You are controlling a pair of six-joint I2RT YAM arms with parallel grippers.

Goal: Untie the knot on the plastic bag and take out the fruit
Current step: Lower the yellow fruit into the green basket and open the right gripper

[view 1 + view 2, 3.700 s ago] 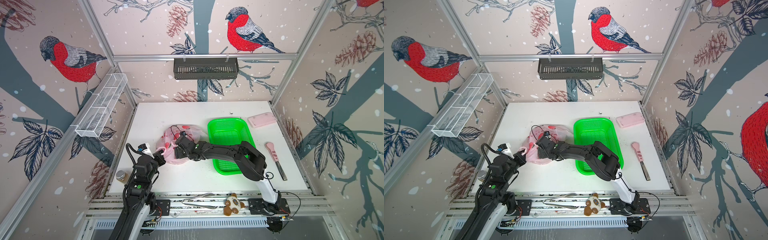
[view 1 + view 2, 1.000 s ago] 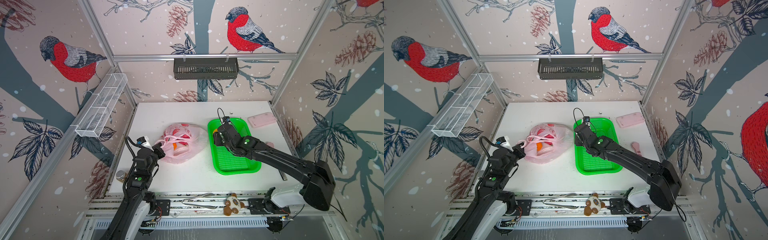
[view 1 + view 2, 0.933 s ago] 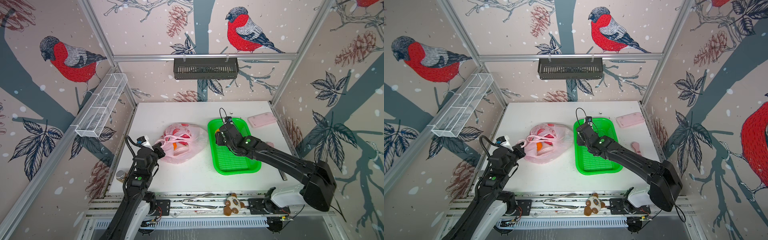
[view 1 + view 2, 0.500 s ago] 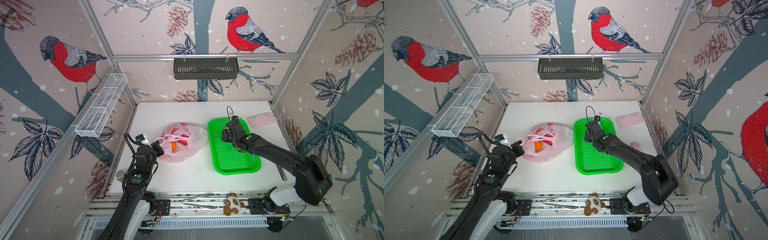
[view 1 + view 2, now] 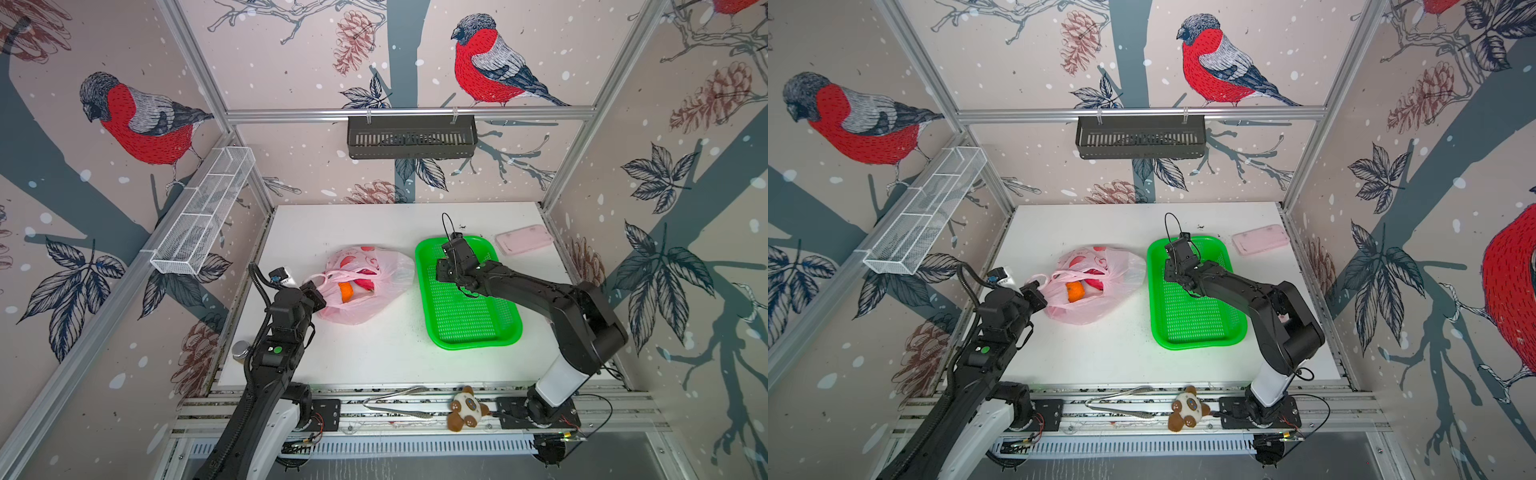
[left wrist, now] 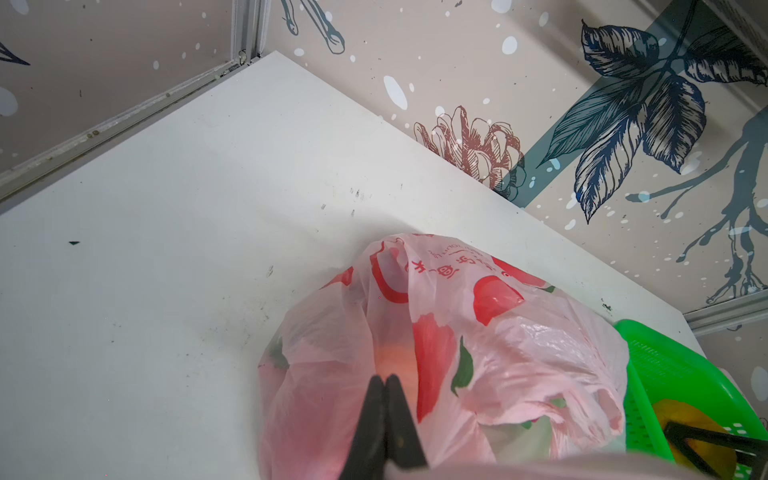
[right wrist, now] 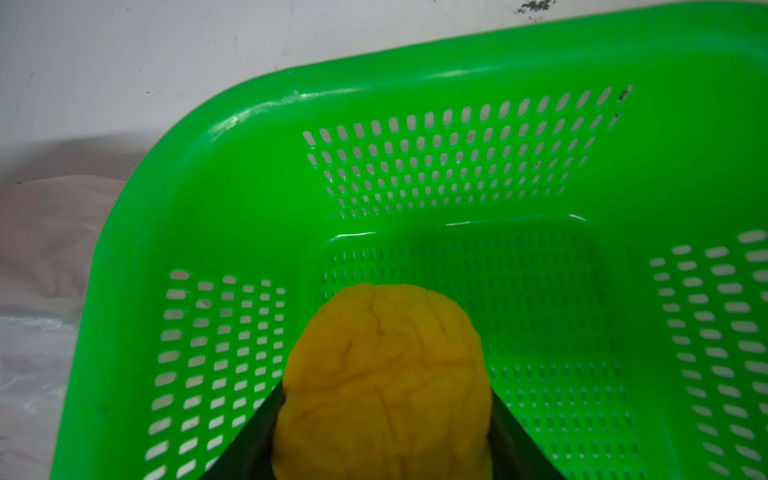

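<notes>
White table carries a green mesh basket. The plastic bag lies just left of it, mouth open. Inside are an orange fruit w/ sth red beside it; the rest is hard to make out. The right gripper is over the basket's far-left corner, jaws spread round a wrinkled yellow citrus that's hidden in both top views. The left gripper has its jaws pressed together on the bag's edge; the pinch point is cut off.

Bullfinch wallpaper walls, white table, aluminium frame
</notes>
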